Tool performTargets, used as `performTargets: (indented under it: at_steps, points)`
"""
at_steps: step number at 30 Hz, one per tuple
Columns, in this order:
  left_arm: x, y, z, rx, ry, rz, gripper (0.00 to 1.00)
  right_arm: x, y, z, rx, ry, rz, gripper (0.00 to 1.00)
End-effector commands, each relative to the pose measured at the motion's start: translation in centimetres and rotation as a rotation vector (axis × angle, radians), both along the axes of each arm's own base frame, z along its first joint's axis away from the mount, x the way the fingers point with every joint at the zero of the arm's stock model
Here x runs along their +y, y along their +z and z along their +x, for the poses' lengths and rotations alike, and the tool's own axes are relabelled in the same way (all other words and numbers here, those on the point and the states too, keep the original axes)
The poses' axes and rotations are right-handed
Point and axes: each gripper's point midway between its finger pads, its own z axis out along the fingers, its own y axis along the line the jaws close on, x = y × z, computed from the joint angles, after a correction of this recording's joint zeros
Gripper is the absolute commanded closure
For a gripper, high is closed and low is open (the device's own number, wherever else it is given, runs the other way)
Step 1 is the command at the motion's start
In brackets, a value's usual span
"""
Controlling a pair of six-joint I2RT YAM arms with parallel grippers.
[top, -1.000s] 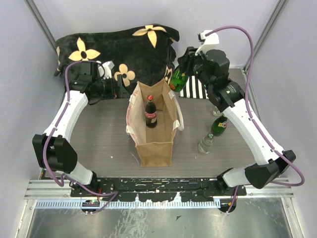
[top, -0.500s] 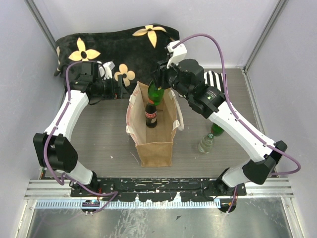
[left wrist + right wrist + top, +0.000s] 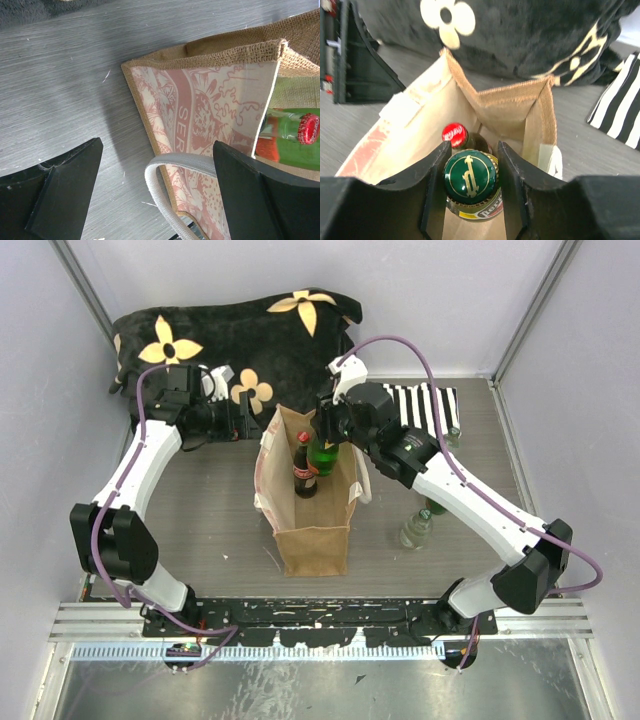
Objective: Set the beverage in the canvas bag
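The green bottle (image 3: 322, 452) hangs upright in the open mouth of the bag (image 3: 315, 540), at its far right, beside a cola bottle (image 3: 305, 472) inside. My right tool (image 3: 470, 170) clamps its neck. My left tool (image 3: 157, 150) gapes wide at the bag's left side.

Canvas bag (image 3: 315, 540) showing tan-brown ends, pink-printed pale sides and cream handles, green glass bottle (image 3: 470, 175) wearing a dark green cap with a gold emblem, dark cola bottle (image 3: 304, 472) showing a red cap, black blanket (image 3: 250, 335) carrying cream flowers, black-and-white striped cloth (image 3: 420, 405), table (image 3: 210, 510) showing grey wood grain.
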Motion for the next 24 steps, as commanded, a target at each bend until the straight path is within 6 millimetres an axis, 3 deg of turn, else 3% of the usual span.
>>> performTargets:
  at_steps: [1,9,24]
  points:
    - [-0.6,0.3,0.5,-0.018,-0.015,-0.02,0.01,0.4,6.6,-0.7,-0.16,0.01,0.198,0.99]
    - [-0.6,0.4,0.7,-0.019,-0.018,-0.016,0.01,0.7,1.2,-0.2,-0.152,0.007,0.147,0.99]
    - [-0.7,0.3,0.8,-0.016,-0.022,-0.016,0.01,1.0,-7.2,0.3,-0.132,0.031,0.02,0.99]
